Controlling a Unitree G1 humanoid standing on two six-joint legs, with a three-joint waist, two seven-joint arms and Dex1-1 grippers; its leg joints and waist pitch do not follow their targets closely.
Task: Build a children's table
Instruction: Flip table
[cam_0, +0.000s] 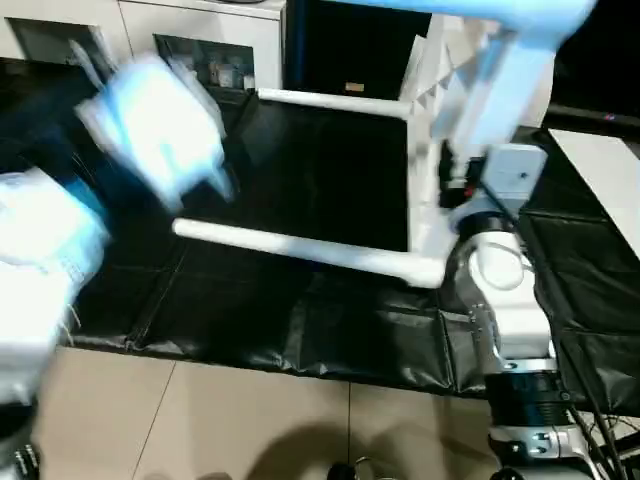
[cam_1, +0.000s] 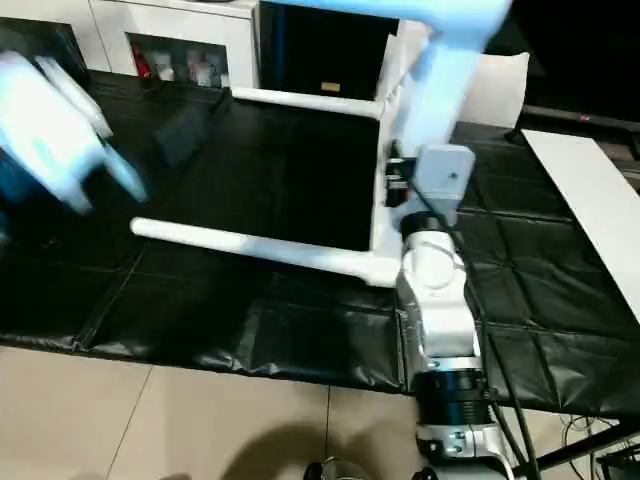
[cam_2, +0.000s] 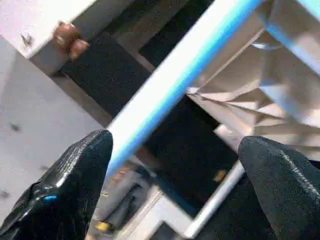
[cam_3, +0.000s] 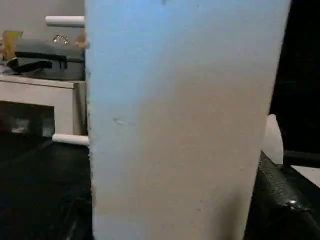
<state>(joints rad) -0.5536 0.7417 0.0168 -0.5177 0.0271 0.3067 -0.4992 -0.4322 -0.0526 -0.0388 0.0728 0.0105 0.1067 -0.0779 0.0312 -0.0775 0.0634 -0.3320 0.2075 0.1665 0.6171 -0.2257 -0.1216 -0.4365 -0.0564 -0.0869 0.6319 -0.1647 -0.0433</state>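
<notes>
The white children's table lies on its side on the black mats, its square top (cam_0: 422, 140) edge-on and its legs pointing left. One lower leg (cam_0: 300, 248) runs along the mat near me and another (cam_0: 330, 101) lies farther back. An upper leg (cam_0: 500, 70) points left above my right gripper, and the top's white near edge sits right before the right wrist camera. My right gripper (cam_0: 455, 185) is against the top's edge. My left gripper (cam_2: 177, 147) is open, with a leg (cam_2: 175, 85) and the ribbed underside (cam_2: 250, 90) just beyond its fingertips.
A white cabinet with glass doors (cam_0: 200, 40) stands at the back left. Black mats (cam_0: 300, 330) cover the work area, with tan floor tiles (cam_0: 200, 420) in front. A white board (cam_0: 605, 170) lies at the right. Cables (cam_0: 600, 440) trail near my right arm's base.
</notes>
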